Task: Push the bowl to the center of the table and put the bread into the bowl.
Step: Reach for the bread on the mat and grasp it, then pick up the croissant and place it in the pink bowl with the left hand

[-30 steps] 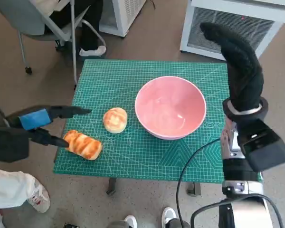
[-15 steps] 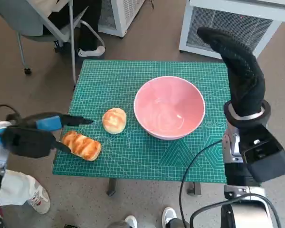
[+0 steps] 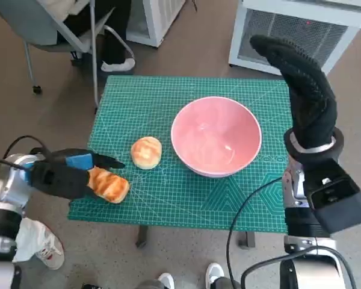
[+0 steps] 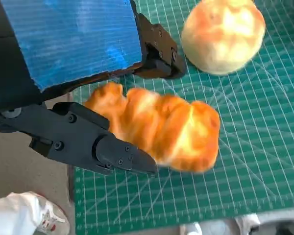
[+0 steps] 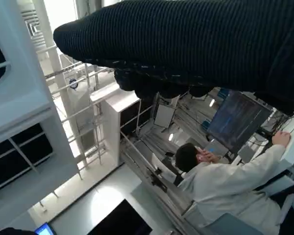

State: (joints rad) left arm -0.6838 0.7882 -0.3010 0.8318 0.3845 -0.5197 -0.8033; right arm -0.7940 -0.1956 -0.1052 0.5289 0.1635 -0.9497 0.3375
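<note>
Pink bowl [image 3: 216,136] sits upright on the green cutting mat [image 3: 186,96], a bit toward 3 o'clock of the mat's middle, nothing inside it. Round bun [image 3: 147,152] lies on the mat just beside the bowl, at the bowl's 9 o'clock, w/ a small gap between. Long twisted bread [image 3: 110,185] lies near the mat's 8 o'clock corner, at approx. 7 o'clock from the bun and apart from it.

L hand [image 3: 66,174] is at the long bread: blue-taped back over the loaf's outer end, black fingers [image 4: 100,147] spread to either side. In the left wrist view one finger runs along the loaf's near flank and another [image 4: 159,56] reaches past its far side, betw. loaf [image 4: 159,129] and bun [image 4: 223,34]. Fingers bracket the bread, loaf flat on the mat [image 4: 264,142]; can't tell whether they actually squeeze it, so grip state is unclear.

R hand [image 3: 302,84] in the black knit glove is raised above the table's 3 o'clock edge, well apart from the bowl, fingers held curved and together, pointing toward 11 o'clock, nothing in it. Right wrist view shows only the glove [image 5: 196,44] as a dark band, w/ a person [image 5: 225,183] at a monitor beyond.

Chair [image 3: 54,30] and a person's shoe [image 3: 117,64] at the table's 11 o'clock; white shoe [image 3: 45,250] on the floor at 8 o'clock.
</note>
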